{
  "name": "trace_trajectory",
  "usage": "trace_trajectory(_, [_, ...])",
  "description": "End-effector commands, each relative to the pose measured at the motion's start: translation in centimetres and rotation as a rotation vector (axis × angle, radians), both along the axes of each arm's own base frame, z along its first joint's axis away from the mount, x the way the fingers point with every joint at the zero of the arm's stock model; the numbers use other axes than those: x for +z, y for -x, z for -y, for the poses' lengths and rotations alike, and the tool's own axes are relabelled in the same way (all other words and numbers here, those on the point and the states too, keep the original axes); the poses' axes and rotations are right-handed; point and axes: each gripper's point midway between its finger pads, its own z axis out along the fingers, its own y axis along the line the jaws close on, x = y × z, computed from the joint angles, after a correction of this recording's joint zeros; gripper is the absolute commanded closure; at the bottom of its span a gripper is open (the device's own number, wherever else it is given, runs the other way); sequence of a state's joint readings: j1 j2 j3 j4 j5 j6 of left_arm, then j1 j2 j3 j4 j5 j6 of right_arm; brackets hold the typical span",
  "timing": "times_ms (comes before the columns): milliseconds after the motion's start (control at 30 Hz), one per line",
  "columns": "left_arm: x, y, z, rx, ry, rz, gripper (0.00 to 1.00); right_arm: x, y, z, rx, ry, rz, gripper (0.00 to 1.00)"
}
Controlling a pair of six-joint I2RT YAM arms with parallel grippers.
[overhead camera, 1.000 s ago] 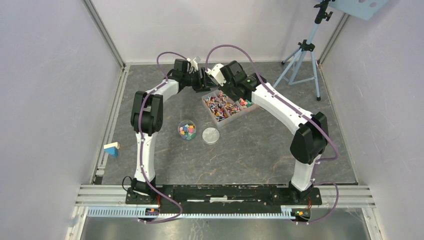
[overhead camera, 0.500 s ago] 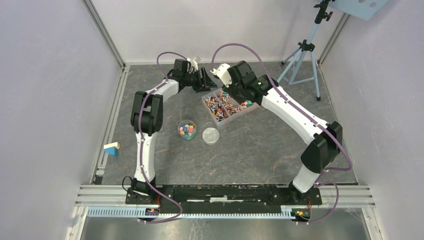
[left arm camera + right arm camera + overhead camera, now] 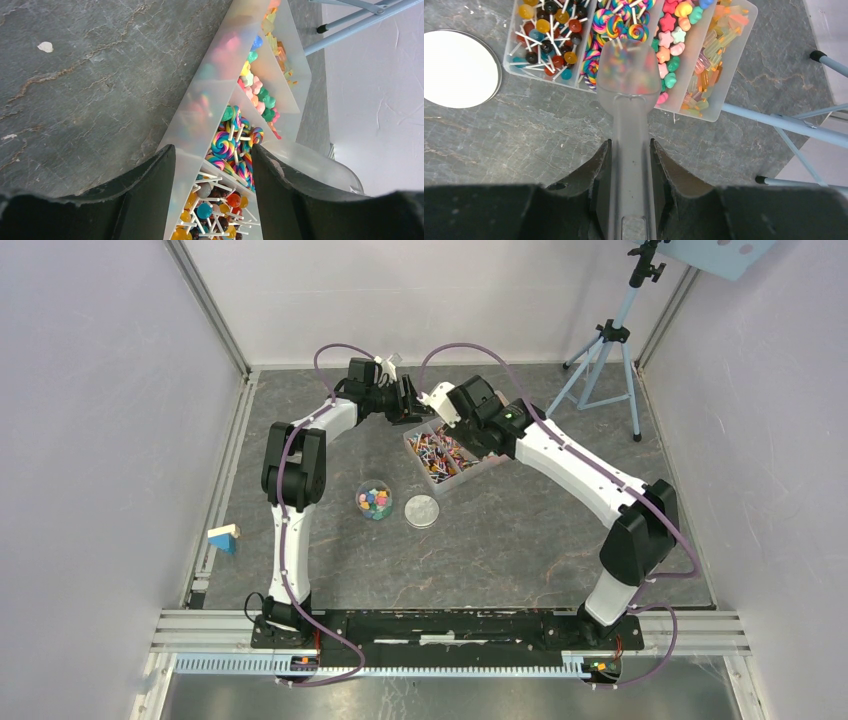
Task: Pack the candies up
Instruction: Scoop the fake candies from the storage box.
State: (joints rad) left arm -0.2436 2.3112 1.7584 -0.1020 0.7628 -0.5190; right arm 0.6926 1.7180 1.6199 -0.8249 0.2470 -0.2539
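Observation:
The candies lie in a clear compartment tray (image 3: 470,468): small star and drop sweets (image 3: 671,45), wrapped ones (image 3: 714,55), lollipops (image 3: 549,30). More small sweets fill a little clear jar (image 3: 374,501). My left gripper (image 3: 412,405) is part open at the tray's far corner, its fingers either side of the wall (image 3: 190,135). My right gripper (image 3: 629,142) is shut on the handle of a translucent scoop (image 3: 628,70), whose bowl hangs over the swirl lollipop compartment. I cannot tell whether the scoop holds sweets.
The round grey lid (image 3: 422,511) lies beside the jar and shows in the right wrist view (image 3: 459,70). A blue tripod (image 3: 605,355) stands at the back right. Wooden blocks (image 3: 224,537) sit at the left wall.
My right arm swung its elbow outward to the right, and the wrist with the scoop shifted right, then back left over the tray. The left arm has not moved.

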Motion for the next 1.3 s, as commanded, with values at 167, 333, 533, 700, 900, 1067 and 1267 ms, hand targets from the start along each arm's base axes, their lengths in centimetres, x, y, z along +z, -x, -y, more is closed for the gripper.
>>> trace_trajectory(167, [1.6, -0.2, 0.5, -0.020, 0.032, 0.030, 0.36, 1.3, -1.0, -0.7, -0.011, -0.025, 0.046, 1.00])
trace_trajectory(333, [1.8, -0.2, 0.5, -0.023, 0.034, 0.035, 0.36, 2.9, -0.1, -0.3, 0.009, -0.024, 0.031, 1.00])
trace_trajectory(533, [2.0, -0.2, 0.6, -0.026, 0.038, 0.038, 0.36, 2.9, 1.0, 0.9, 0.003, 0.020, -0.007, 1.00])
trace_trajectory(700, [2.0, -0.3, 0.6, -0.027, 0.039, 0.037, 0.36, 2.5, 1.2, 1.2, -0.001, 0.037, -0.017, 1.00])
trace_trajectory(900, [1.5, -0.1, 0.6, -0.025, 0.042, 0.019, 0.37, 1.2, -0.1, 0.4, 0.021, 0.060, -0.011, 1.00])
trace_trajectory(1067, [1.3, 0.3, 0.9, -0.030, 0.054, 0.007, 0.38, -0.8, -1.4, -0.7, 0.033, 0.071, -0.025, 1.00])
trace_trajectory(1267, [1.0, 0.6, 0.9, -0.031, 0.053, -0.004, 0.38, -2.2, -1.8, -0.7, 0.018, 0.010, 0.008, 1.00])
